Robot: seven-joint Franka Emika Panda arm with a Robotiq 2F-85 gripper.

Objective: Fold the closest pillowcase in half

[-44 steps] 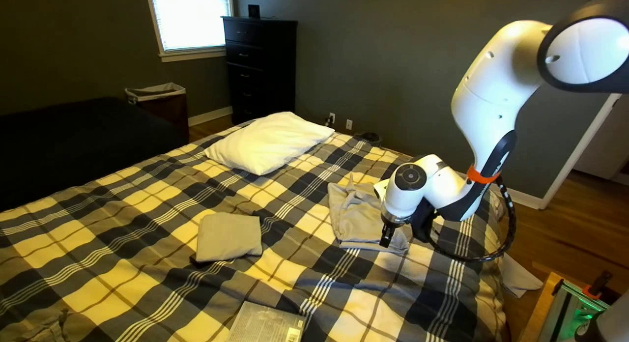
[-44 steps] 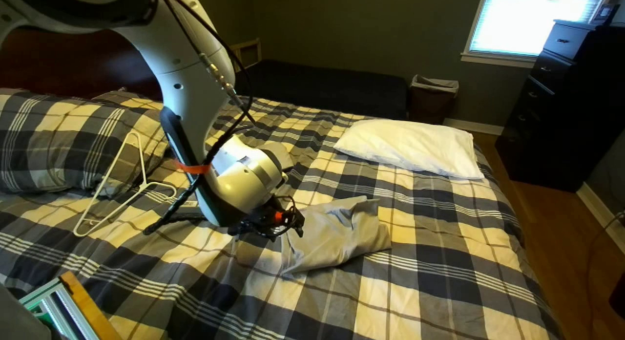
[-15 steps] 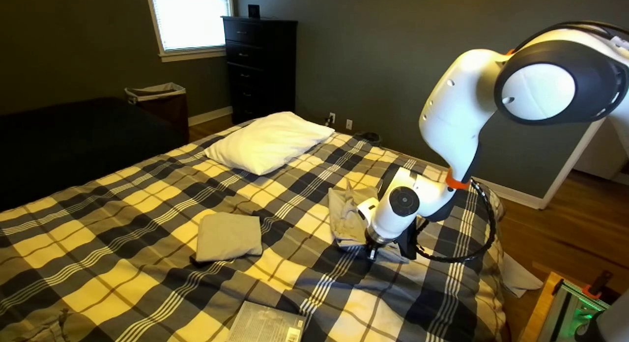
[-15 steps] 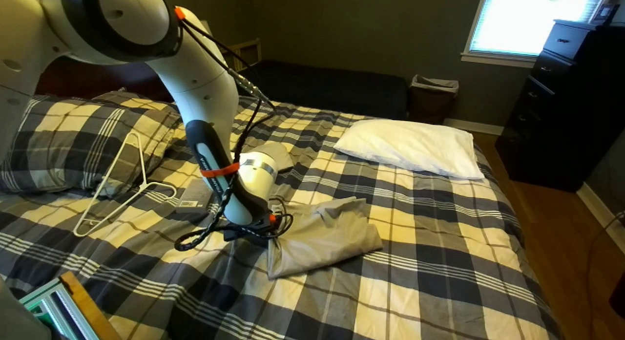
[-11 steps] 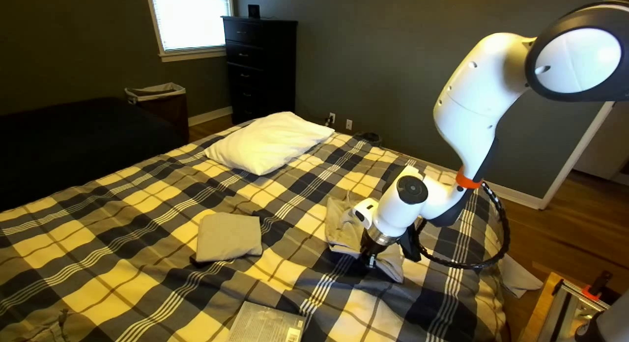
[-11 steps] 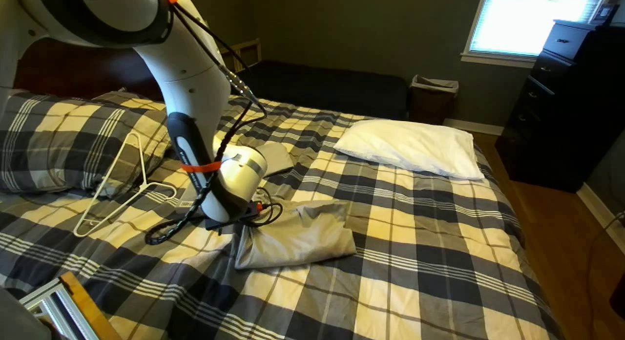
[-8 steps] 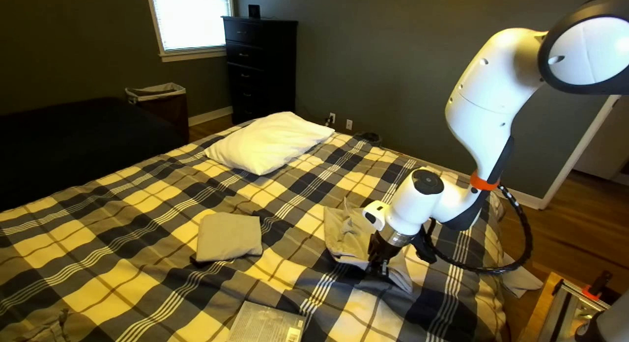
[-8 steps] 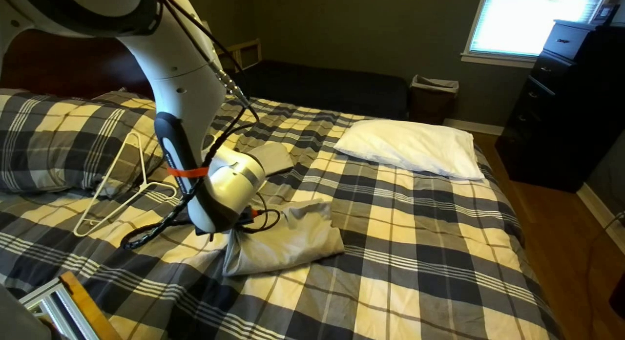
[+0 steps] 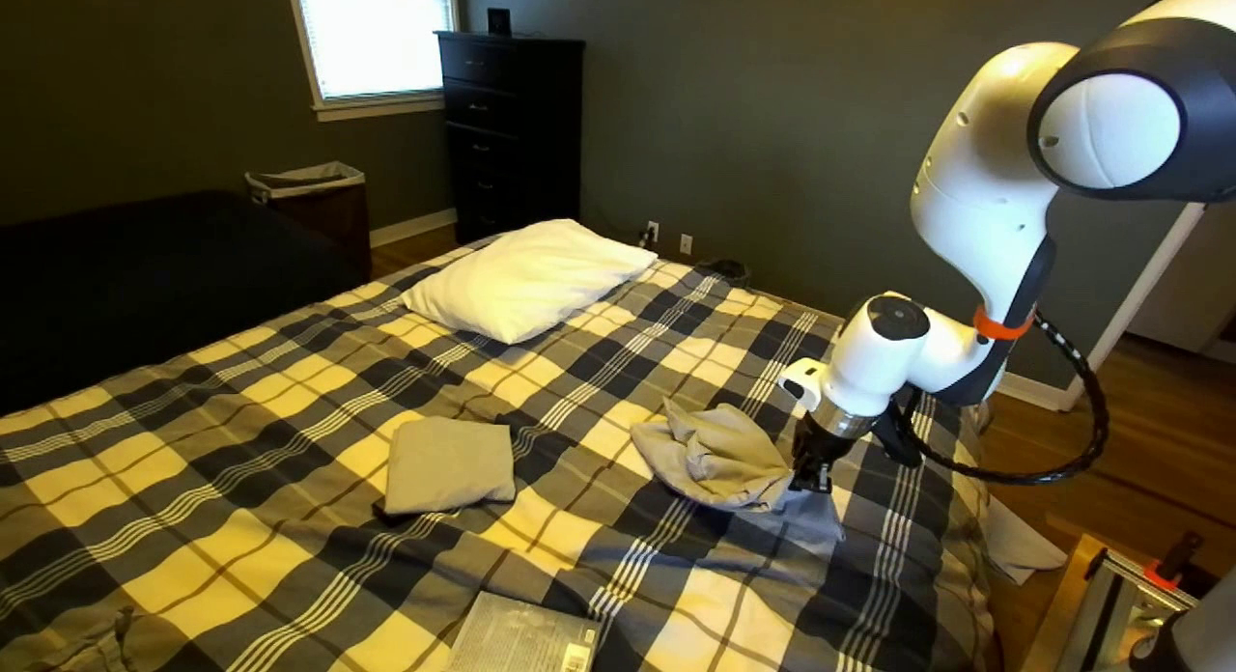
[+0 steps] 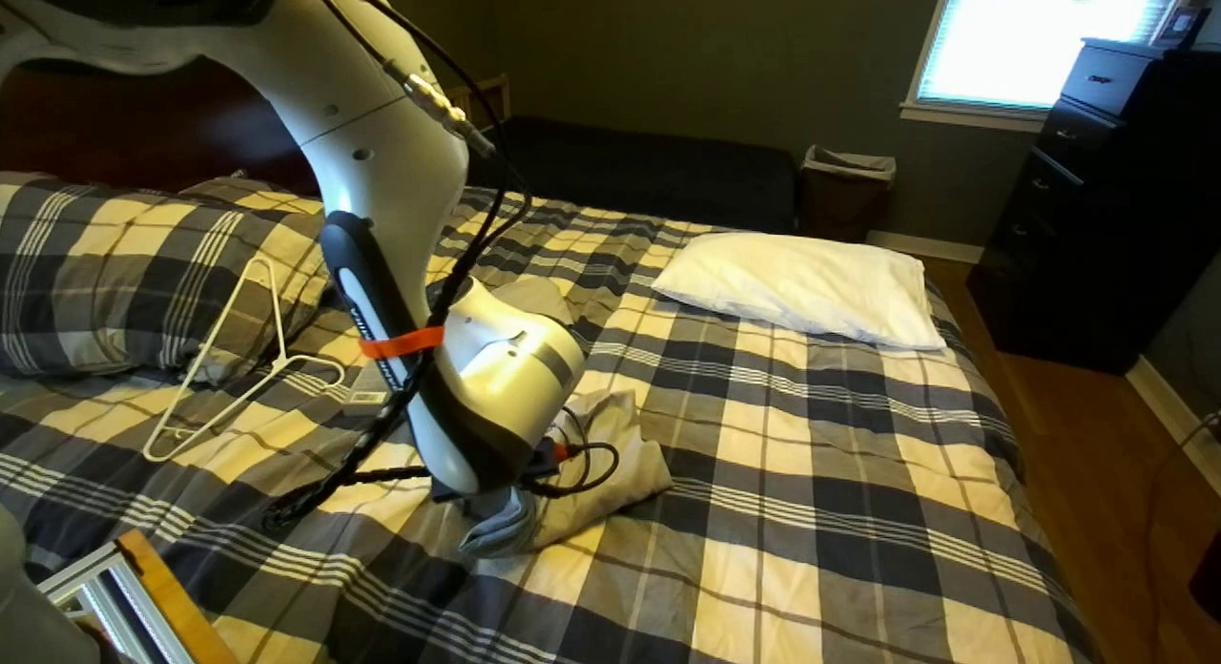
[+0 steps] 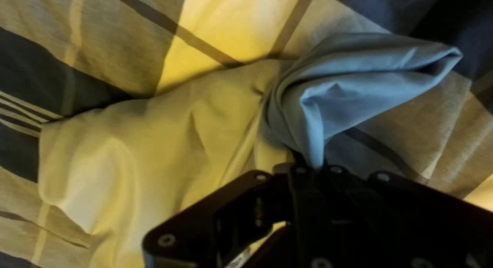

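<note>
Lying at 9 o'clock from the pincer (image 9: 813, 481), well apart, in an exterior view: folded tan cloth (image 9: 451, 464), flat on plaid cover (image 9: 290, 440). Grey barcoded package (image 9: 521, 638) at 8 o'clock, cut by frame edge. White pillow (image 9: 531, 281), plump, 10 o'clock, farther back. Next pillowcase (image 9: 719, 455): rumpled on the cover, bulk at 9 o'clock, touching the pincer; a peak of cloth sticks up at its 11 o'clock; bluish-grey part spreads out at 6 o'clock from the pincer. Pincer tilted, tips down, pinching a fold of pillowcase. Arm (image 9: 995, 189) above it at 1 o'clock. Pale cloth (image 9: 1022, 546) past the cover's edge, 4 o'clock; can't tell what it rests on.

Wrist view, left to right: yellow-lit, loosely creased side of the pillowcase at 9 o'clock; then tips together with gathered fabric between, 4 o'clock from centre; then blue-grey, rolled-over layers, end at 2 o'clock. Can't tell if tips touch the cover.
</note>
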